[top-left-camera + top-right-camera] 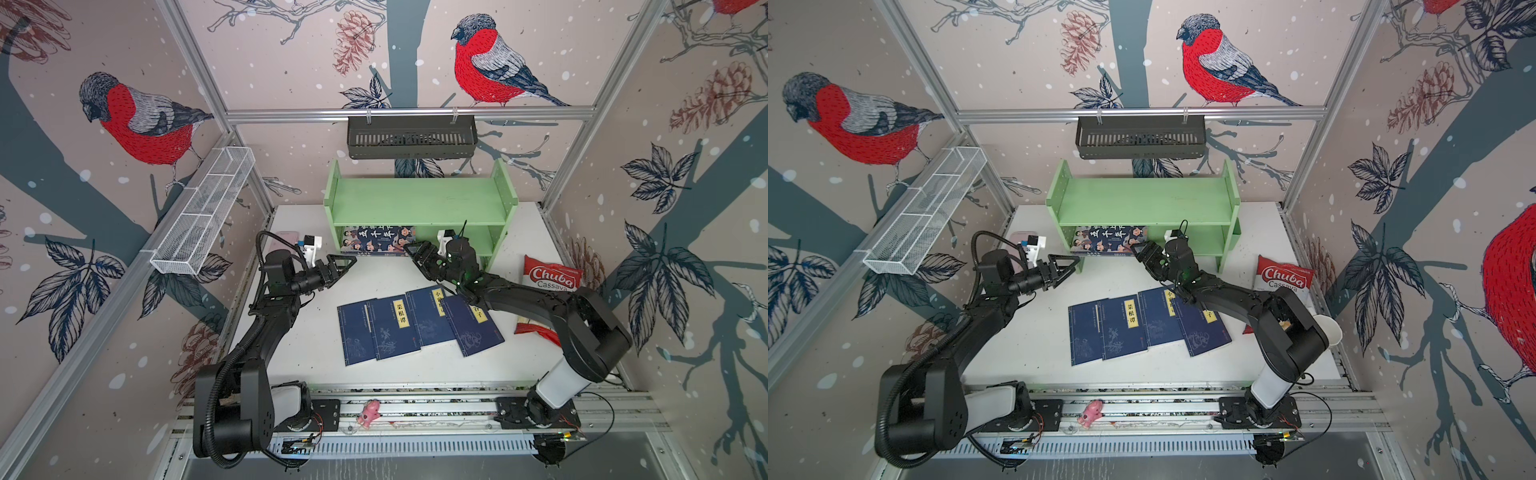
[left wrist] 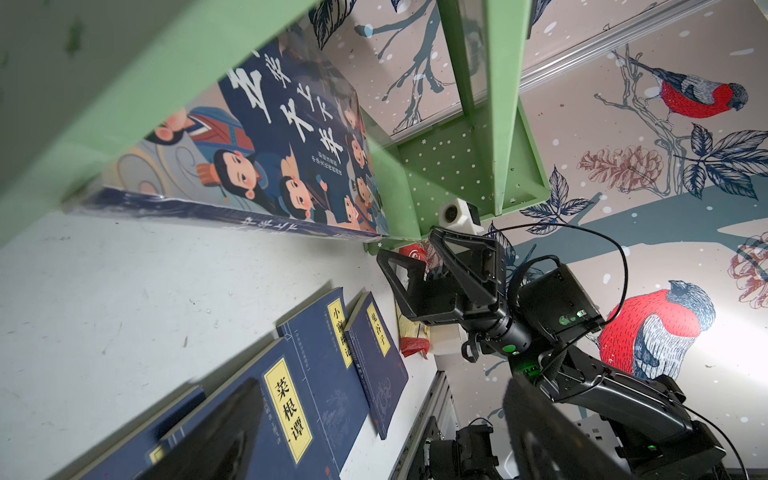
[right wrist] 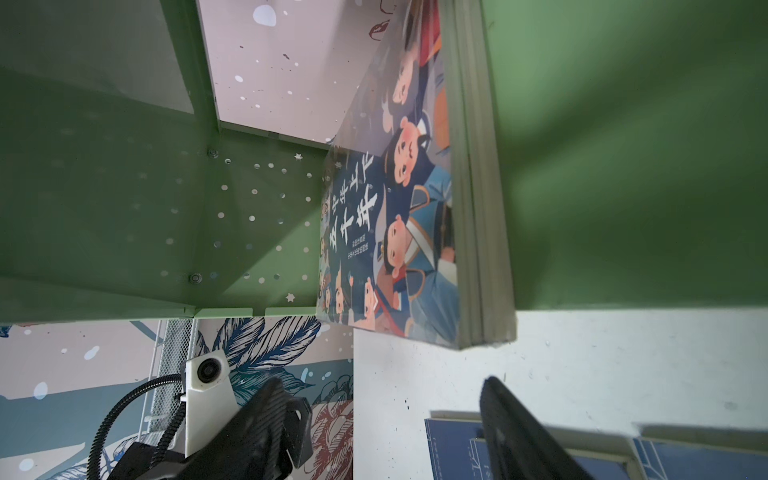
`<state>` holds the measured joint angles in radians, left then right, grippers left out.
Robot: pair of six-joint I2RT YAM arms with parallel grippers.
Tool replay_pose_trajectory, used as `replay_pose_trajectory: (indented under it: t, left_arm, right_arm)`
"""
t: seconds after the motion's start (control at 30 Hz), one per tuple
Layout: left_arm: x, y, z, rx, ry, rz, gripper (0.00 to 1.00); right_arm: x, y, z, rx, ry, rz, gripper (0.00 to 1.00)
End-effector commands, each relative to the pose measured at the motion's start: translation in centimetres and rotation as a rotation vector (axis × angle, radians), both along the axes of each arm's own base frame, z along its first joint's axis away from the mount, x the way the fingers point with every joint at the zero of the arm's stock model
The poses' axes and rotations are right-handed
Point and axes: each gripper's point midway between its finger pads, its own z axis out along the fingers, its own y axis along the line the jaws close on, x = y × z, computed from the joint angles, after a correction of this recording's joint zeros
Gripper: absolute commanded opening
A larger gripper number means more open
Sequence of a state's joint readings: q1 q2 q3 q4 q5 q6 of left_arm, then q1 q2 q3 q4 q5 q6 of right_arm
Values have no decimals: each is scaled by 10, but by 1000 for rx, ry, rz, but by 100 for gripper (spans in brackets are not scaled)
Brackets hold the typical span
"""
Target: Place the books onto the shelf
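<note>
Plainly, the right gripper [image 1: 415, 255] stood with its jaws spread and nothing between them, poised just beside the right near corner of the cartoon book [image 1: 378, 240]. Whether a fingertip touched that corner could not be told. The book lay flat, cover up, on the left half of the lower tier of the green shelf [image 1: 419, 199]. In the right wrist view its near corner jutted a little past the board's front edge.

The left gripper [image 1: 345, 266] was likewise spread wide and empty. It hung above the table [image 1: 299, 353] at the shelf's near left leg, pointing right toward the cartoon book but apart from it.

Nearer, the four navy books [image 1: 392, 328] lay face up on the table in a fanned, overlapping row between the two arms, and the right forearm crossed above the two rightmost.

The shelf itself stood at the far middle of the table. To its right lay a red and white Chuba bag [image 1: 550, 274], partly hidden by the right arm. A pink case [image 1: 286, 239] lay at the far left, behind the left wrist camera.

On the far wall a black slotted basket [image 1: 411, 137] hung above the shelf, and a white wire tray [image 1: 203, 216] hung along the left wall. A small pink toy [image 1: 369, 411] sat on the near rail between the arm bases.
</note>
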<state>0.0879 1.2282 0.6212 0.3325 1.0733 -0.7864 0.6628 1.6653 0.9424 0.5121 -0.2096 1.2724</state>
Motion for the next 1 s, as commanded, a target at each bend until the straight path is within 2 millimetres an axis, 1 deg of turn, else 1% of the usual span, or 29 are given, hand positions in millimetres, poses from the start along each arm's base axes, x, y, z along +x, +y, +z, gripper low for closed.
replay_pose_trajectory:
  t: [0.0,0.17,0.23,0.33,0.4,0.47,0.63,0.73,0.8,0.9,0.97]
  left_arm:
    - [-1,-1,3,3,-26,-14,91]
    - [-1,0,2,4,-26,-9,91]
    - [-1,0,3,4,-26,-9,91]
    - [0,0,2,4,-25,-9,91]
    - [-1,-1,2,2,-22,-14,91]
    - [-2,0,2,4,-21,-14,91]
    - [-4,-1,0,7,-10,-17,92]
    - [-7,-2,-3,23,16,-36,92]
    - [-10,0,-14,59,87,-33,92]
    - [-19,-3,-27,103,177,-59,91]
    - [-25,-2,-45,167,258,-47,91]
  right_arm:
    - [4,9,9,23,-38,26,75]
    - [9,8,1,24,-20,18,75]
    - [8,9,1,29,-20,18,75]
    - [10,3,4,22,-33,8,75]
    - [7,2,4,19,-28,12,76]
    - [1,6,6,30,-34,34,76]
    - [-8,7,1,35,-25,33,77]
    - [-24,9,-5,28,-22,52,77]
    - [-40,11,-10,-28,-17,83,77]
    - [-70,11,-19,-168,-25,140,77]
    - [-92,7,-27,-256,-23,180,77]
